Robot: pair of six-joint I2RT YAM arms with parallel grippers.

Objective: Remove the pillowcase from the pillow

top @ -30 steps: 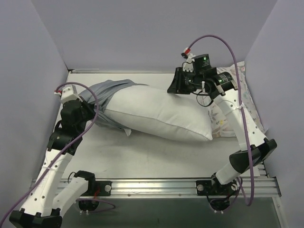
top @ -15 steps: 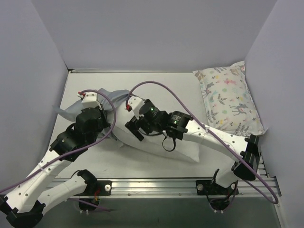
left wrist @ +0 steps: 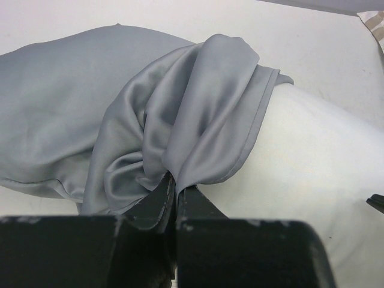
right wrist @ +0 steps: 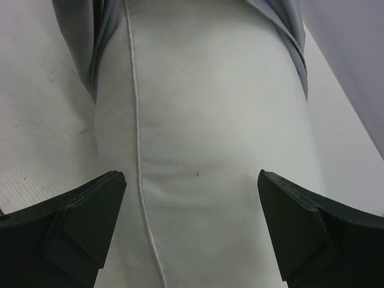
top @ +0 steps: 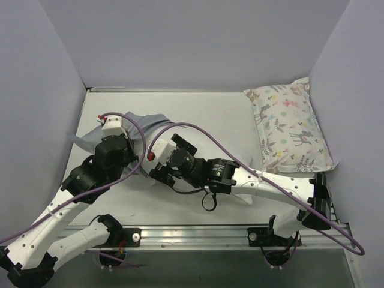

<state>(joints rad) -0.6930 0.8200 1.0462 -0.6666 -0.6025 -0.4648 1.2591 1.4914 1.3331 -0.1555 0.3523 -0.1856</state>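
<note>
Right gripper (right wrist: 189, 180) has swung from upper right to left of centre and opened. Its jaws are spread wide, straddling the pillow (right wrist: 210, 108), likely for a fresh hold. Left gripper (left wrist: 175, 189) pinches the pillowcase (left wrist: 180, 108) hem. Pillow lies centre-left in the top view, plump, white and seamed. Grey cover is bunched over its left end only. Stripping looks well along.

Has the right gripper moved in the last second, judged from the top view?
Yes. The right gripper swung left and nearer, away from the animal-print white pillow, and is now open over the plain white pillow.
</note>
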